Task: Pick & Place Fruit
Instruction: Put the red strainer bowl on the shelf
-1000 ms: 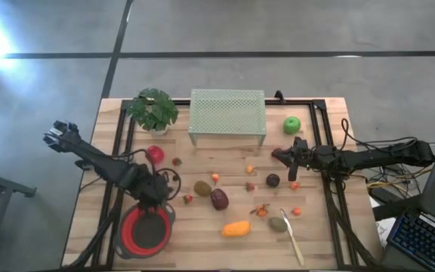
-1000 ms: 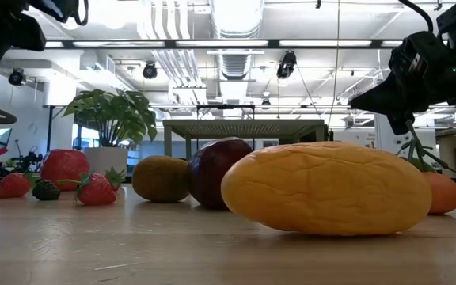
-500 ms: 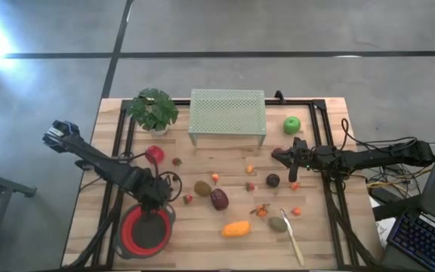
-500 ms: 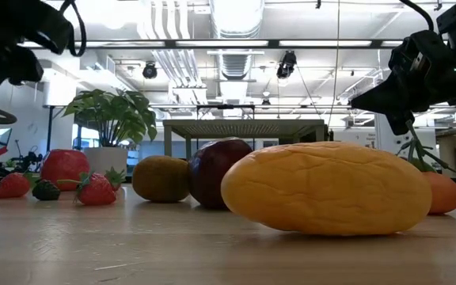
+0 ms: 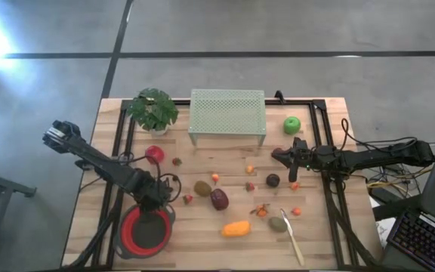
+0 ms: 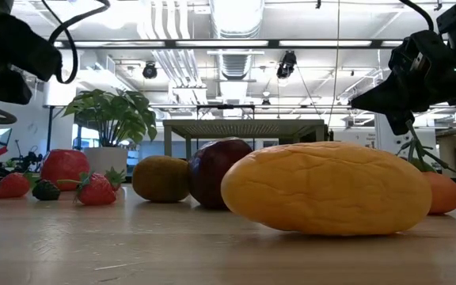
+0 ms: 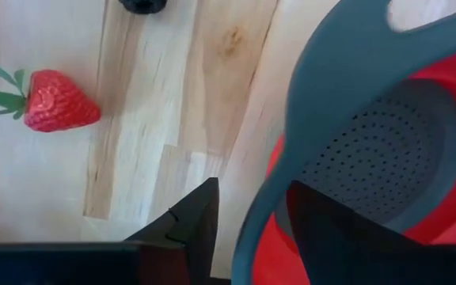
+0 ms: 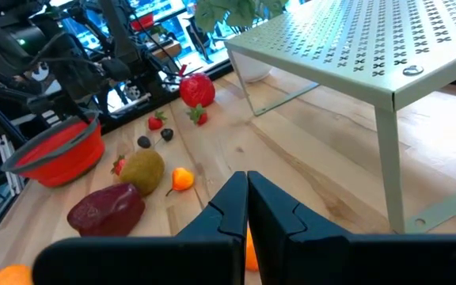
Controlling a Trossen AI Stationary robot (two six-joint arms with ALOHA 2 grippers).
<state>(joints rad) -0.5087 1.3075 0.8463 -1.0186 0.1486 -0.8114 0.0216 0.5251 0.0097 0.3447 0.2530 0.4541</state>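
My left gripper (image 5: 157,198) (image 7: 252,194) points down, open, over the far rim of a red bowl with a grey rim and a perforated bottom (image 5: 146,233) (image 7: 323,103). One finger stands outside the rim and one inside. A strawberry (image 7: 54,111) lies beside it on the wood. Fruit lies loose across the table: a green apple (image 5: 291,125), an orange oval (image 5: 236,228), a maroon piece (image 5: 219,199), a brown one (image 5: 202,188) and a dark one (image 5: 273,180). My right gripper (image 5: 276,155) (image 8: 247,186) hovers shut and nearly level at the right, holding nothing. My left gripper straddles the bowl's grey rim (image 7: 252,237) from above. A strip of wood shows between the outer finger (image 7: 204,214) and the rim. I cannot tell whether the inner finger (image 7: 315,222) touches the rim. The bowl sits on the table.
A pale green mesh rack (image 5: 227,113) and a potted plant (image 5: 152,109) stand along the far edge. A red fruit (image 5: 155,154) lies near the plant. A slim pale utensil (image 5: 291,236) lies near the front right. Black frame rails run down both table sides.
My left gripper has come down toward the bowl's rim, still pointing down. The fruit, the bowl and my right gripper have kept their places.
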